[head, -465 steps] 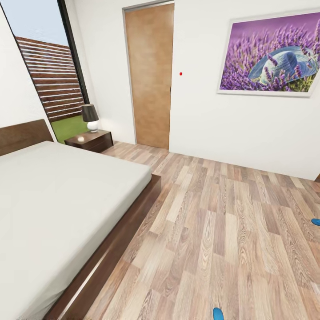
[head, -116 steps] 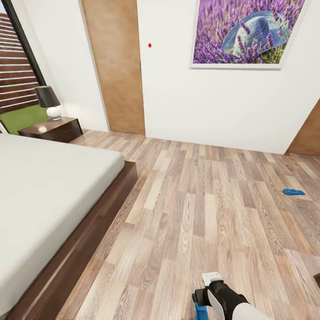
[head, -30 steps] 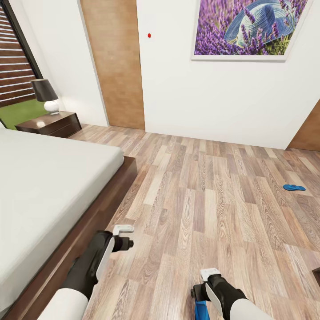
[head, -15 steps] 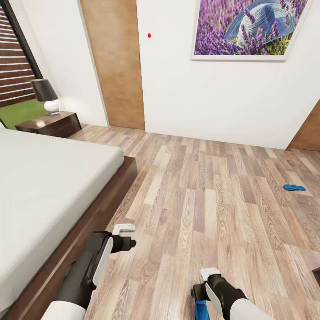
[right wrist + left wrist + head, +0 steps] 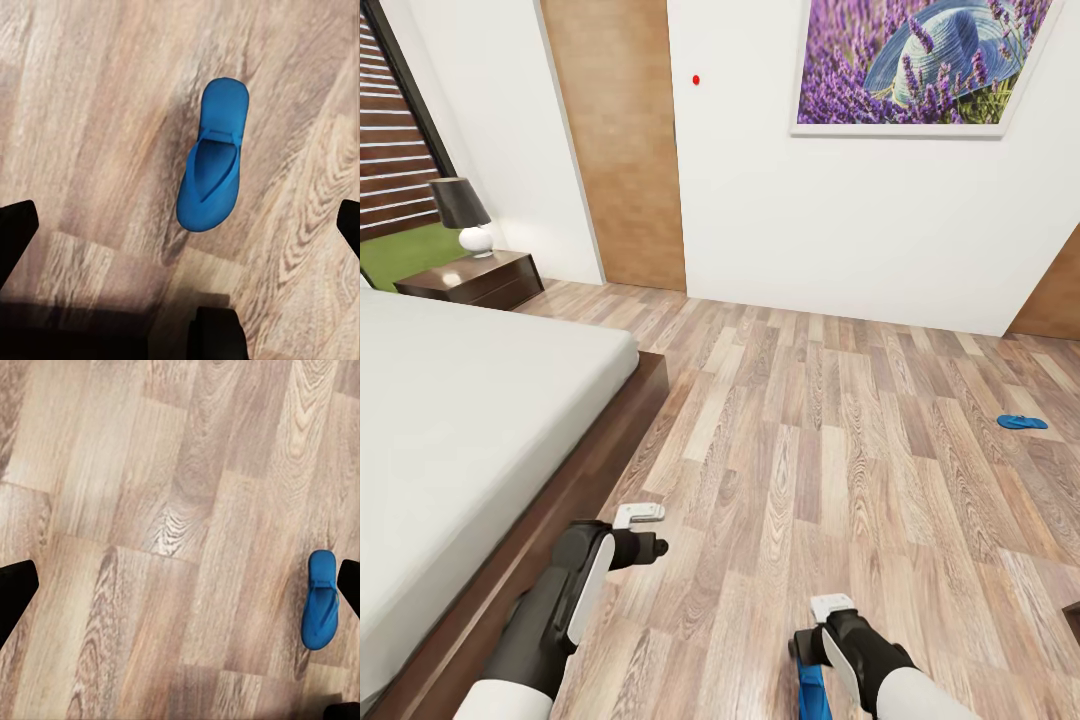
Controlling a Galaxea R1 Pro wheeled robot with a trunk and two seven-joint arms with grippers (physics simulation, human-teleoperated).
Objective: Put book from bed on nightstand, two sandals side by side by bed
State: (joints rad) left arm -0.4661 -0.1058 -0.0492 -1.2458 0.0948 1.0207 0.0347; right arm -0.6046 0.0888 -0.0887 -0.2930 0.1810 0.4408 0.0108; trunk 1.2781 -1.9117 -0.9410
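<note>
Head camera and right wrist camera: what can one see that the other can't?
The head view alone takes in the bed, the nightstand with its lamp, the lavender picture, a far sandal and both arms. The right wrist view alone gives the near sandal whole, from above, strap and all, under the open right claw. Both share the wooden floor and that near sandal, of which the head view catches just a blue sliver.

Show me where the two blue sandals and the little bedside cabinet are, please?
Near sandal (image 5: 212, 157), right wrist view: on its blue footbed, just below the strap.
Far sandal (image 5: 1022, 422), head view: on the middle of its sole, lying on the wood floor.
Nightstand (image 5: 475, 280), head view: on its dark wooden top, beside the lamp.
</note>
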